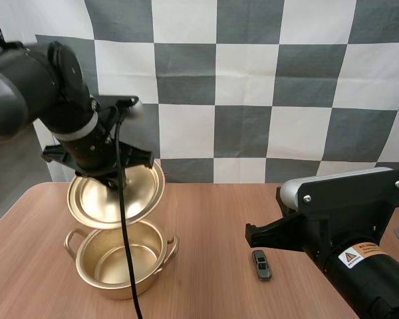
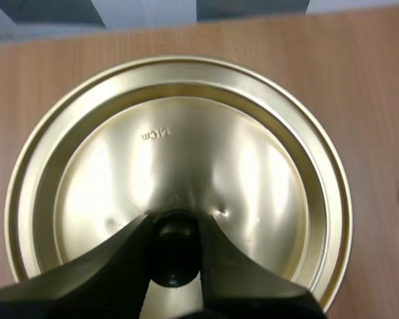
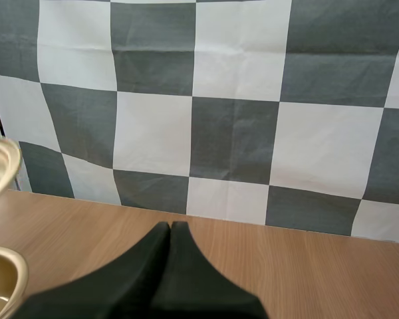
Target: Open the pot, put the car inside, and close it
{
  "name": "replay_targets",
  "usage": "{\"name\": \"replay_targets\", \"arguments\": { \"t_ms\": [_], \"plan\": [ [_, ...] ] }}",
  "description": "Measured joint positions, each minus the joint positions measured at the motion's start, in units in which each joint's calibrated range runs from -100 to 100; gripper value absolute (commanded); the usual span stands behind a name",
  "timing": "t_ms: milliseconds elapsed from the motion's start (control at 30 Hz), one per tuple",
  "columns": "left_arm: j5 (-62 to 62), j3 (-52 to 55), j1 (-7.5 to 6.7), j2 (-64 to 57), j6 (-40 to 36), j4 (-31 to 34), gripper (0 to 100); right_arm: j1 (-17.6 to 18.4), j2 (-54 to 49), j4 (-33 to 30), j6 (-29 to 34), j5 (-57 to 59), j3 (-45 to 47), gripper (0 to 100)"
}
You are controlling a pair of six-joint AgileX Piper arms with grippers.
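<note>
Left end effector (image 2: 175,229) clenched on the black knob (image 2: 175,260) of the gold lid (image 1: 116,194), held tilted above the open pot (image 1: 123,259) at lower left, apparently clear of its rim. Right end effector (image 3: 171,232) closed, empty. Grey car (image 1: 261,264) on worktop (image 1: 213,219), lower right of centre, well apart from the pot.

The round metal pot (image 1: 96,256) shines pale gold; its round metal lid (image 2: 186,153) is the same gold, with a black knob (image 2: 175,256); the small toy car (image 1: 261,264) is dull grey; the wooden table (image 1: 213,219) is light brown, finely grained.
</note>
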Motion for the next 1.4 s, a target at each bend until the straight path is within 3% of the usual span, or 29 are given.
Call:
{"name": "replay_targets", "arguments": {
  "t_ms": [333, 667, 1000, 1233, 1267, 1400],
  "plan": [
    [0.0, -18.2, 0.00, -11.8, -2.1, 0.0, 0, 0.0, 0.0, 0.0, 0.0, 0.0, 0.0, 0],
    [0.0, -19.1, 0.00, -16.6, -2.1, 0.0, 0, 0.0, 0.8, -5.9, 0.4, -0.3, -3.2, 0],
    [0.0, -19.1, 0.00, -16.6, -2.1, -1.0, 0, 0.0, 14.6, -11.4, 5.5, 19.9, -16.8, 0],
    [0.0, -19.1, 0.00, -16.6, -2.1, -1.2, 0, 0.0, 25.4, -10.7, 6.4, 34.2, -28.2, 0],
    [0.0, -19.1, 0.00, -16.6, -2.1, -1.2, 0, 0.0, 30.1, -12.2, 7.1, 40.8, -33.2, 0],
    [0.0, -19.1, 0.00, -16.6, -2.1, -1.2, 0, 0.0, 37.7, -13.9, 7.1, 49.5, -41.2, 0]
  ]
}}
